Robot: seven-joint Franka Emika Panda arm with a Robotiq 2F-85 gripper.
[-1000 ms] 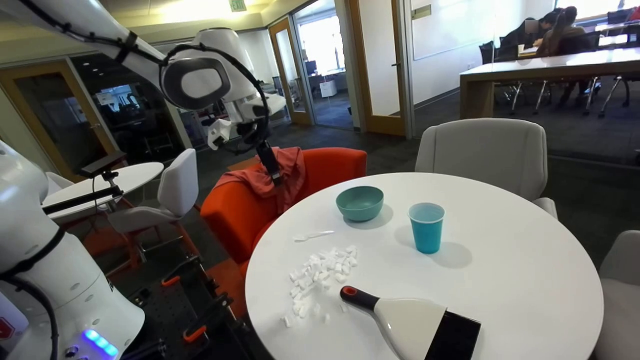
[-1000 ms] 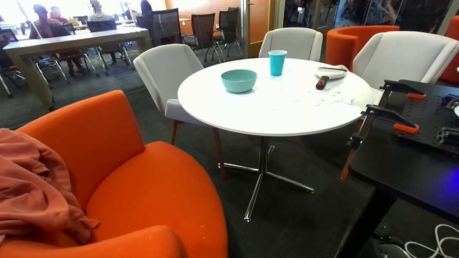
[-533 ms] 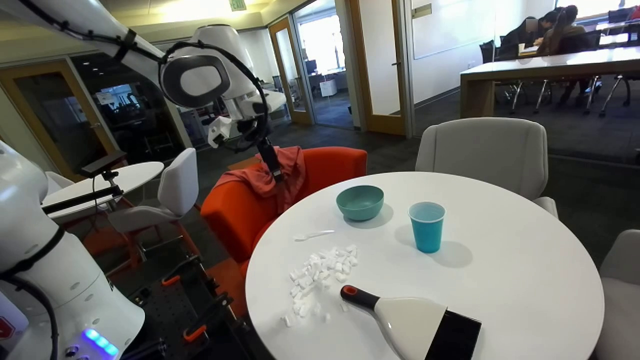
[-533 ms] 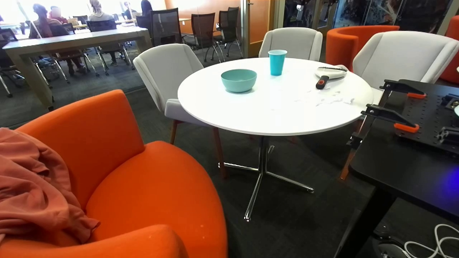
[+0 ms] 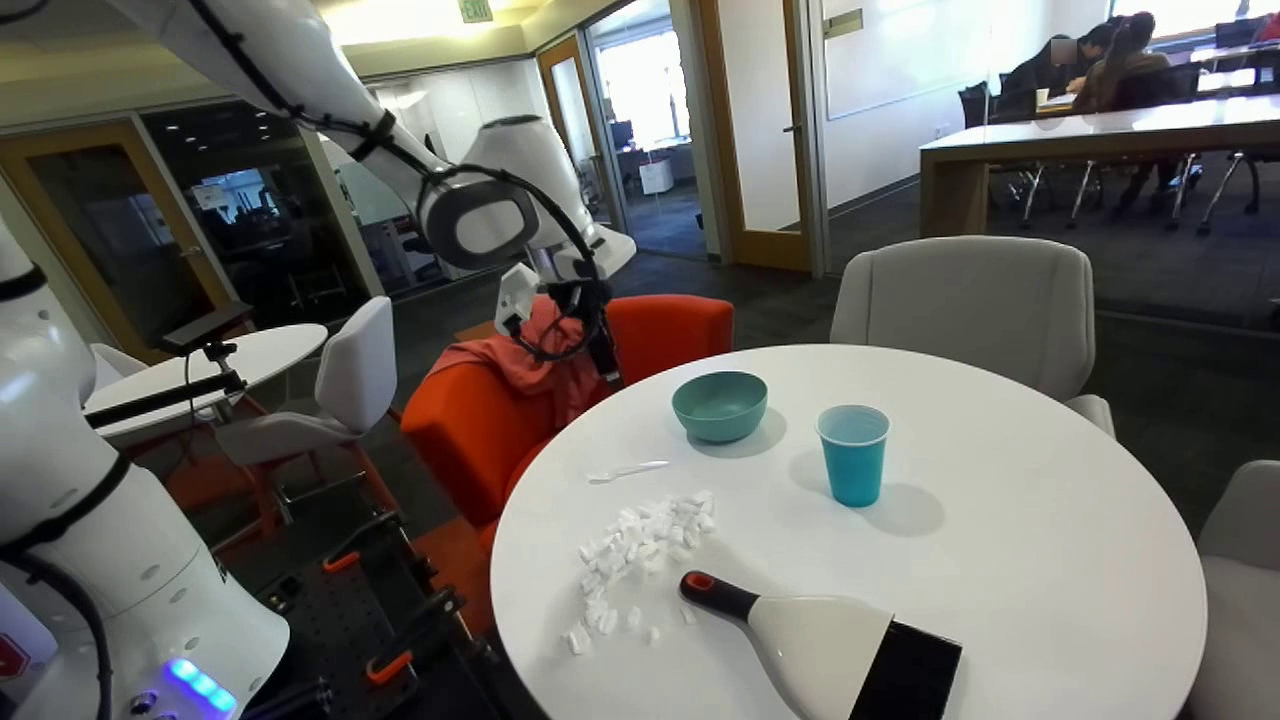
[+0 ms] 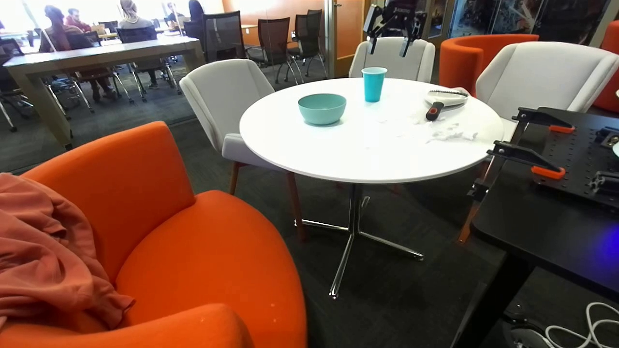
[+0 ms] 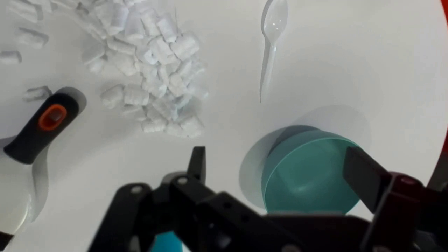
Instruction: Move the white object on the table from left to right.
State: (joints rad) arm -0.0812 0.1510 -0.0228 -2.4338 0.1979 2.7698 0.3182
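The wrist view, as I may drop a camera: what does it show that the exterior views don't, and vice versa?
Only the wrist view looks down onto the inner floor of the round teal bowl. Only the exterior views show light-grey padded chairs and the whole tapered blue cup. All share the round white table, the bowl, a black-handled cream dustpan and black gripper.

Both exterior cams angle down across the same round white worktop [image 5: 1020, 540] from different spots; wrist cam's way closer, pointing pretty much straight down past the tool [image 7: 275, 157].
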